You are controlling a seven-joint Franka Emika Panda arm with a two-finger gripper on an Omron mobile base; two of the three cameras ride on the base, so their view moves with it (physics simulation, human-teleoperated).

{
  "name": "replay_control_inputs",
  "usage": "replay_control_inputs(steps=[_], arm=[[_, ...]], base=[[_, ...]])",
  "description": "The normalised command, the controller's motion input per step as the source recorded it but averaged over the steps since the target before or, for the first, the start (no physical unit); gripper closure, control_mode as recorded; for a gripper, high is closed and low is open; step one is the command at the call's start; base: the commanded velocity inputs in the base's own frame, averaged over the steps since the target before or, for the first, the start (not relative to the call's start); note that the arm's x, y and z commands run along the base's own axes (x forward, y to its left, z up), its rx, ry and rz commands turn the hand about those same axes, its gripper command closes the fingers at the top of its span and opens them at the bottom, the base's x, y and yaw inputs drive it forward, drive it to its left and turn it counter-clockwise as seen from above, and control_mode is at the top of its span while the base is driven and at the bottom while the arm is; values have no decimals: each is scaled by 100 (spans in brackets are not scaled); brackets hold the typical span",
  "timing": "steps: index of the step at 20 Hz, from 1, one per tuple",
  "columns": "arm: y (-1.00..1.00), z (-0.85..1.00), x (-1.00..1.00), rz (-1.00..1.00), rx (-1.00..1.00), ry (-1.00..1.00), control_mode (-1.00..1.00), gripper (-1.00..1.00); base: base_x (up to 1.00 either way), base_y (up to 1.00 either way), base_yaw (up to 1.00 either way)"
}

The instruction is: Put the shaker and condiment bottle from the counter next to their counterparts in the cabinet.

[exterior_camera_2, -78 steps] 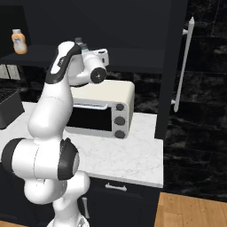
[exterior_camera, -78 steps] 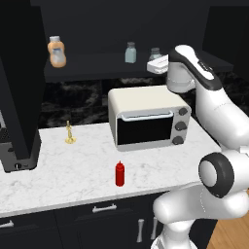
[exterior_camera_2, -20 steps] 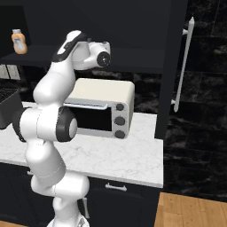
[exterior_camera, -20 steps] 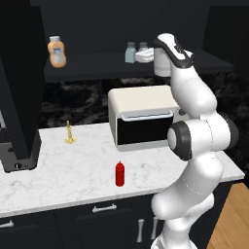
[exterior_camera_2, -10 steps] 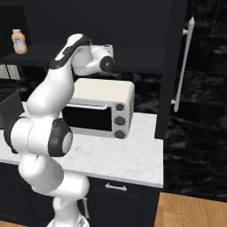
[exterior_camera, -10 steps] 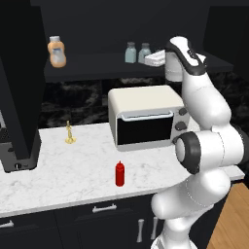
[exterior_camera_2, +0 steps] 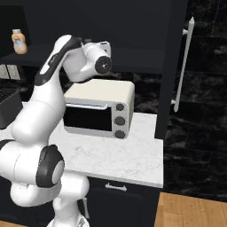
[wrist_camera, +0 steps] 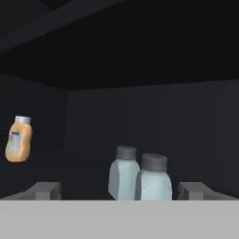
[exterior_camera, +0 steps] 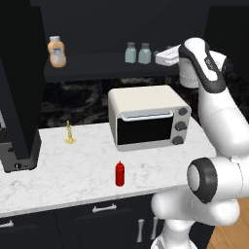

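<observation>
Two pale grey-blue shakers stand side by side on the cabinet shelf [exterior_camera: 97,68]. The shaker [exterior_camera: 144,53] on the right is the one nearer my hand, and its counterpart [exterior_camera: 130,52] is just left of it. In the hand view the near shaker [wrist_camera: 154,178] and the far one [wrist_camera: 123,172] almost touch. My gripper [exterior_camera: 159,57] hovers just right of them, open and empty, and its fingertips [wrist_camera: 44,190] are spread wide. The stout orange bottle [exterior_camera: 57,51] sits at the shelf's left end. The red condiment bottle [exterior_camera: 119,173] stands upright near the counter's [exterior_camera: 73,170] front edge.
A cream toaster oven [exterior_camera: 148,116] sits on the counter under the shelf. A small gold candlestick [exterior_camera: 70,133] stands to its left, and a black appliance [exterior_camera: 19,146] is at the far left. A tall black cabinet with a long handle [exterior_camera_2: 184,62] bounds the counter's right end.
My hand has drawn back to the right, away from the shelf. The second shaker now stands uncovered beside the first one. The jaws stay wide.
</observation>
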Motion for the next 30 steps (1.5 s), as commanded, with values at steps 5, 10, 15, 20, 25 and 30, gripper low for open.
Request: replay_control_inputs(steps=[5, 10, 15, 20, 25, 30], arm=[[-42, 23, -100, -1, -6, -2, -100, -100], [-40, -1, -100, 0, -9, -10, -100, -100], [-5, -62, -100, 0, -8, -18, -100, -100], [0, -100, -100, 2, -18, -13, -100, -100], [0, -100, -98, 3, -14, -15, -100, -100], [0, -100, -33, 10, -4, -14, -100, -100]], base=[[0, 0, 0], [0, 0, 0], [0, 0, 0], [0, 0, 0], [0, 0, 0], [0, 0, 0]])
